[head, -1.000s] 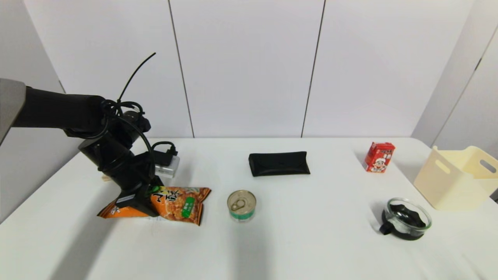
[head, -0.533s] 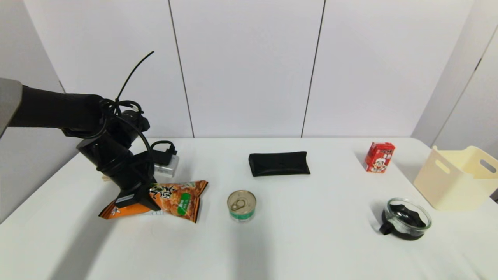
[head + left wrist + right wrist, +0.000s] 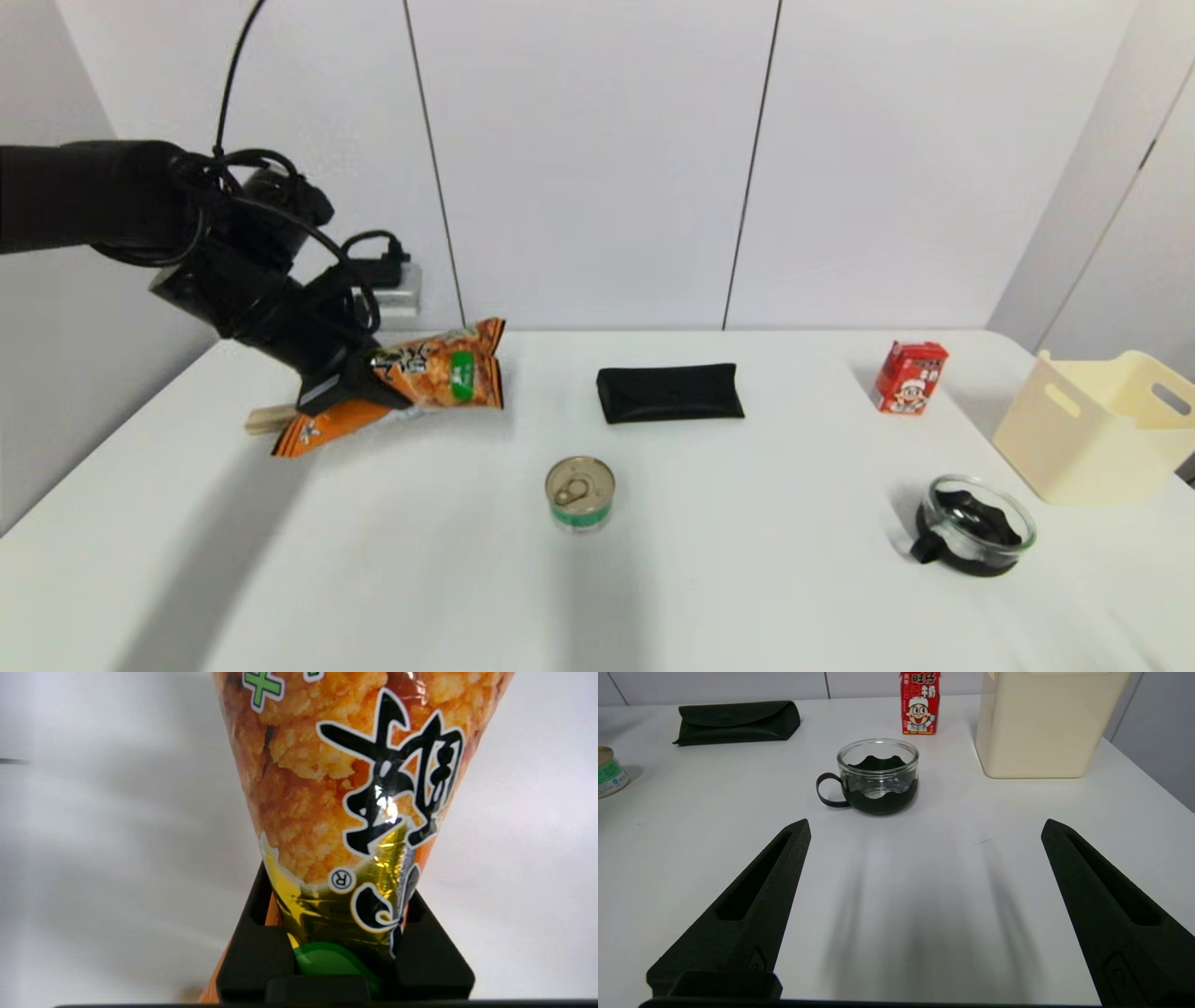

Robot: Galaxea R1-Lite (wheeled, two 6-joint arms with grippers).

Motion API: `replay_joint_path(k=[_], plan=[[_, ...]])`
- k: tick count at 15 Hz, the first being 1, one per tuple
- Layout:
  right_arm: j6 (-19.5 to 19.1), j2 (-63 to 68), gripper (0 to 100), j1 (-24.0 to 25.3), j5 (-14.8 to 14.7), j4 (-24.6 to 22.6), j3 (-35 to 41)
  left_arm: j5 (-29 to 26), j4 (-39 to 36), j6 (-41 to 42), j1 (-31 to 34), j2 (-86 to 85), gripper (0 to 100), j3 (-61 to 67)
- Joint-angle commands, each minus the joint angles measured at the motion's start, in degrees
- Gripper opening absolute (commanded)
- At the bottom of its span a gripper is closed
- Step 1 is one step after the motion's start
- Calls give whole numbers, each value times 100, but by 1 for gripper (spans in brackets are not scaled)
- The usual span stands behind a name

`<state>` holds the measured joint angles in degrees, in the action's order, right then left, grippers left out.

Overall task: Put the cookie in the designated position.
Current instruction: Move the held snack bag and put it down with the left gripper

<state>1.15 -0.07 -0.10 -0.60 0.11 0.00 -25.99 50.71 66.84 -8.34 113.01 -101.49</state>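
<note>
Snack bag held off the tabletop in the left tool, at the left of the head view.

Nearest in the head view stand a small tin can [image 3: 580, 493] at lower centre and a glass cup [image 3: 977, 525] at lower right; the right tool [image 3: 924, 914] hangs spread wide and empty just before that cup. Farther back, at middle left, the left tool [image 3: 344, 385] is clenched on the cookie [image 3: 425, 379], pinching it near one end so the rest sticks out sideways above the tabletop [image 3: 747, 579]. The bag looks light, crinkly and slick, and its contents are probably brittle, so a firm pinch near the sealed end should serve better than squeezing the puffed middle. Beyond lie a black pouch [image 3: 668, 392], a red carton [image 3: 909, 376] and, at far right, a cream bin [image 3: 1102, 425].
</note>
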Motion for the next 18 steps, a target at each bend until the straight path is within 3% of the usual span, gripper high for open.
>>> replay_joint_path(k=[1,3,7,15,18], plan=[[0,-1,100,1,-2,-2,9,-143,-1635,-1753,-546,916,0,-1233],[0,-1,100,1,-2,-2,9,-126,-2936,-2694,-889,1206,0,-1198],[0,-1,100,1,-2,-2,9,-108,-4711,-3836,-1267,1663,0,-1180],[0,-1,100,1,-2,-2,9,138,-6530,-4144,-1653,2278,0,-1180],[0,-1,100,1,-2,-2,9,147,-6759,-4100,-1741,2507,0,-1180]])
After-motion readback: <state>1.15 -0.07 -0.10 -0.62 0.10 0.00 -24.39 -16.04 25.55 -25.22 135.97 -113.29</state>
